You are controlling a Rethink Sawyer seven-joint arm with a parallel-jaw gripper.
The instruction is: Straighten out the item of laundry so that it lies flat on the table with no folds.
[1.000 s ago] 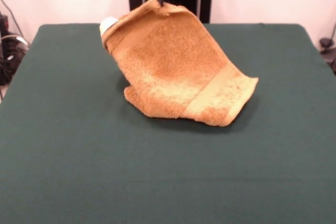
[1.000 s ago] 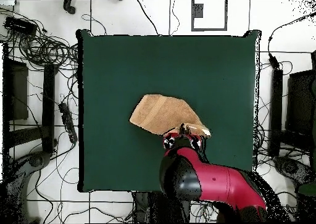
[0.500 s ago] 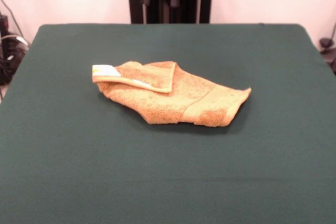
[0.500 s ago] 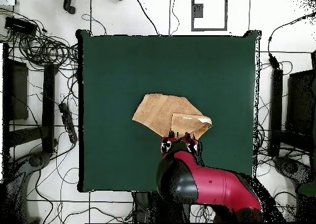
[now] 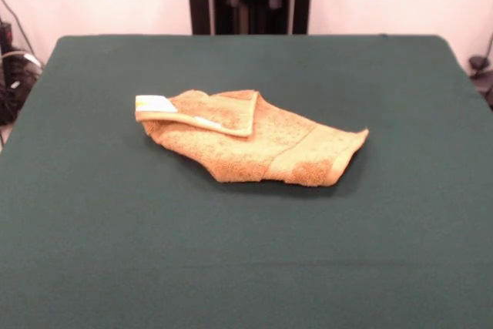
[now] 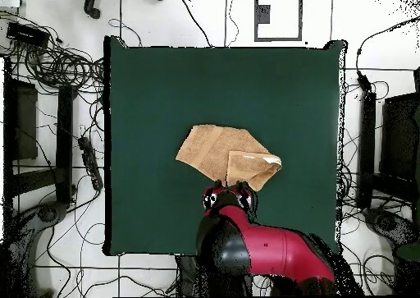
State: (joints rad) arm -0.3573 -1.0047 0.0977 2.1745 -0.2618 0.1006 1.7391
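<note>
Towel point(image 5: 250, 138) folded on table point(image 5: 246, 252), white label point(image 5: 154, 102) at flap end. Gripper point(image 6: 227, 198) beside towel edge overhead; finger state unclear, arm hides it.

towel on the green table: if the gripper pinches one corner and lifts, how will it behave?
The towel looks like soft terry with a flap folded over near its white label, so it will probably drape limp. Likely light. Pushed, it would probably bunch on the matte table rather than slide.

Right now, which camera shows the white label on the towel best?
The front view: the label shows clearly on the folded-over corner of the towel. The overhead view shows only a thin pale sliver of it at the flap's edge.
</note>
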